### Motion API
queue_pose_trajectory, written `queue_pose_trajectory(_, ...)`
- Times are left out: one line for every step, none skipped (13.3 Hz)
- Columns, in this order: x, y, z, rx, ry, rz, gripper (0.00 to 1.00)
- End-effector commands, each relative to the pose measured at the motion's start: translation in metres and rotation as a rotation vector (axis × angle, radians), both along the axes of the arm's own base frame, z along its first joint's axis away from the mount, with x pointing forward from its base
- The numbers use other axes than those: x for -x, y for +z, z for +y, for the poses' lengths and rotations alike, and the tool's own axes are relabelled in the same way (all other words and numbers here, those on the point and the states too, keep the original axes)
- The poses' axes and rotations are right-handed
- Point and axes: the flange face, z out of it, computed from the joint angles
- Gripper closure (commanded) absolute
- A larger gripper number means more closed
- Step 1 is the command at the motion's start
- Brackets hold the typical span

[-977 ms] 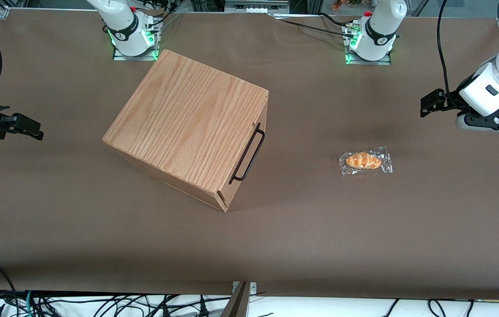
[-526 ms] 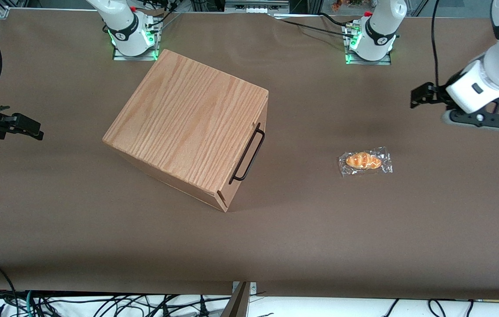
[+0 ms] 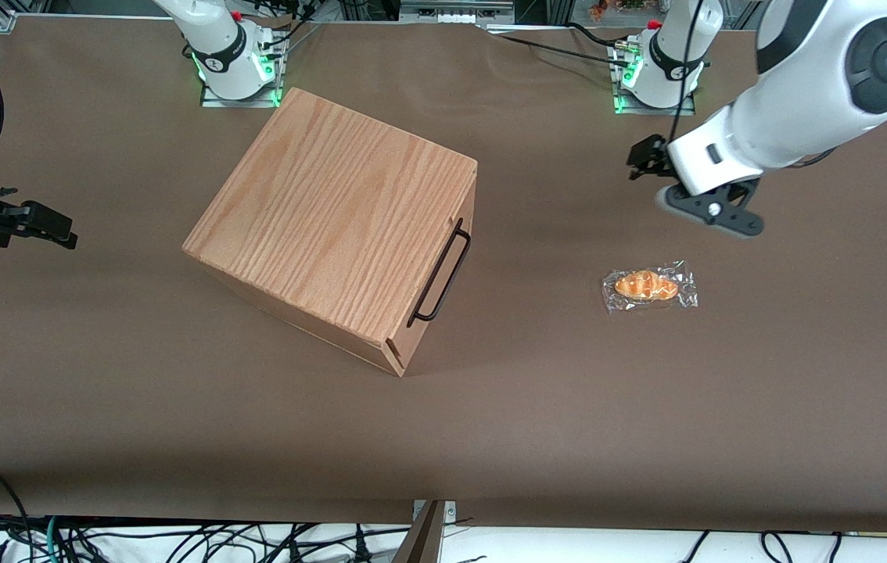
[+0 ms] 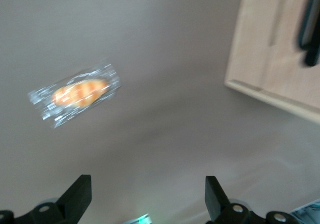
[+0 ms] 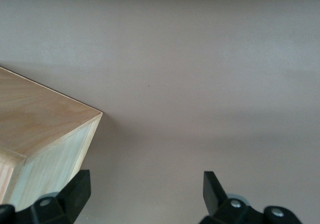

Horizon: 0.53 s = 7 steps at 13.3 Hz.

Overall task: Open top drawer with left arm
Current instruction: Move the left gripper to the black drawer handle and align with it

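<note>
The oak-grain box (image 3: 334, 227) stands mid-table, and its front panel faces the working arm's end. The top drawer (image 3: 468, 203) looks closed, with its thin black wire handle (image 3: 441, 273) along the panel. In the left wrist view the pale drawer front (image 4: 270, 59) and the handle (image 4: 310, 24) show blurred. My left gripper (image 3: 641, 160) hangs above the table, well apart from the handle toward the working arm's end and farther from the front camera than the bread packet. Its fingers (image 4: 80, 194) stand wide open, the gripper (image 4: 147, 191) holding nothing.
A clear-wrapped orange bread roll (image 3: 649, 286) lies on the brown table between the box and the working arm's end, also seen as the roll (image 4: 75, 94) from the wrist. Arm bases (image 3: 658, 70) stand at the table's back edge.
The left arm has swung from the table's end toward the box, its gripper now above the table just past the bread packet. Box and packet have not moved.
</note>
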Motion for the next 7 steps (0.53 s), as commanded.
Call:
queue_pose_trajectory(-0.05,-0.016,-0.029,0.093,-0.005,0.011,0.0)
queue_pose_trajectory(-0.054,-0.021,-0.049,0.116,-0.022,-0.003,0.0)
queue_pose_trajectory(-0.057,-0.026,-0.065,0.149,-0.022,-0.024,0.0)
queue_pose_trajectory(-0.057,-0.034,-0.088,0.165,-0.033,-0.058,0.0)
queue_pose_trajectory(-0.058,-0.043,-0.108,0.171,-0.027,-0.086,0.0)
queue_pose_trajectory(-0.058,-0.053,-0.127,0.178,-0.01,-0.109,0.0)
queue_pose_trajectory(-0.059,-0.059,-0.141,0.184,0.015,-0.131,0.0)
